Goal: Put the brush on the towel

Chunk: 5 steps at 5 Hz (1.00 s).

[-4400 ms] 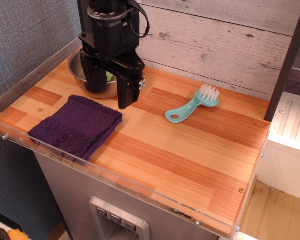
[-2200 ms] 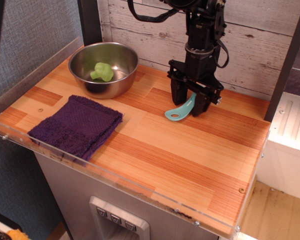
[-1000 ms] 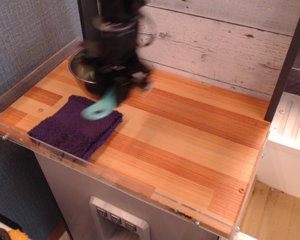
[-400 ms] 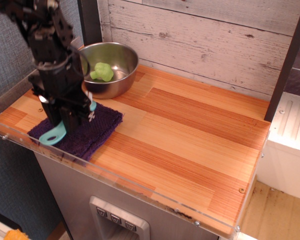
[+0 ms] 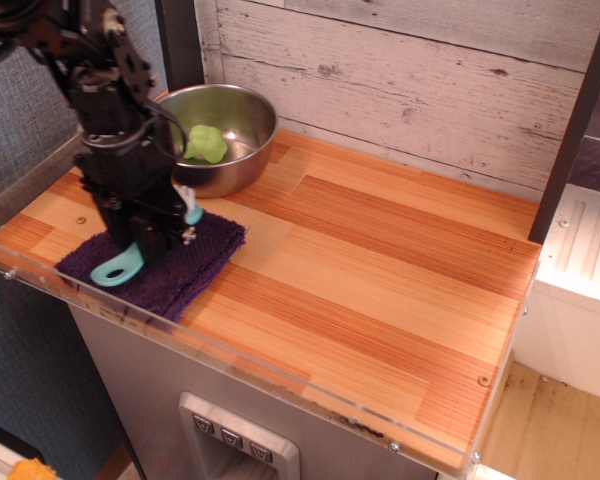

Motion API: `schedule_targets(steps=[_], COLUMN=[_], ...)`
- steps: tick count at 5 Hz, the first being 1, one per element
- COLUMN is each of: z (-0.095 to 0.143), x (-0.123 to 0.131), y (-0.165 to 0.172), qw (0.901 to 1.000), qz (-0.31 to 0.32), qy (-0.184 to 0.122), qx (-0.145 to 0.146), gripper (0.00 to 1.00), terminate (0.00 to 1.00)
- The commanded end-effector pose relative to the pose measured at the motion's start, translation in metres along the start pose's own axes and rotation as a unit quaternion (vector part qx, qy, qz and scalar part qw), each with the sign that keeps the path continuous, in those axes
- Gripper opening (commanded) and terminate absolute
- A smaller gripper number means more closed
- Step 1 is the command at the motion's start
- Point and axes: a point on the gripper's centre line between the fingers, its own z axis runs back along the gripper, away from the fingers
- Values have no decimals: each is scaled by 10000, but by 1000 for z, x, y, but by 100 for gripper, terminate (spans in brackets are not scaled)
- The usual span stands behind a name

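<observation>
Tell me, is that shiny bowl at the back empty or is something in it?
Not empty. The steel bowl holds one lumpy green object, resting inside against its left wall. Nothing else shows in it, though the arm hides its left edge.

Striped wooden worktop (image 5: 380,270) carries dark purple terry towel (image 5: 195,262) under gripper (image 5: 145,235), round steel bowl (image 5: 230,135) behind it.

**Colours on the worktop**

The worktop (image 5: 380,290) is showing striped orange and pale wood. The towel (image 5: 195,262) is showing dark purple, the brush (image 5: 117,267) light teal, the claw (image 5: 145,245) black. The bowl (image 5: 235,125) is gleaming steel grey, holding a lumpy green object (image 5: 205,145). Behind, whitewashed grey planks (image 5: 430,80) are showing.
</observation>
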Motion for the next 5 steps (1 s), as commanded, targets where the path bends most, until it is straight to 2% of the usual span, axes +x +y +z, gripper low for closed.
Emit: schedule_targets(steps=[1, 2, 3, 4, 5], z=[26, 50, 77, 86, 86], x=[9, 6, 15, 29, 34], y=[-15, -20, -33, -46, -53], qw=[9993, 9987, 9964, 9967, 9978], qz=[225, 306, 619, 381, 151], qy=[-275, -365, -536, -706, -645], qx=[120, 159, 239, 110, 58], gripper=[100, 100, 100, 100, 100], terminate=[0, 0, 0, 0, 0])
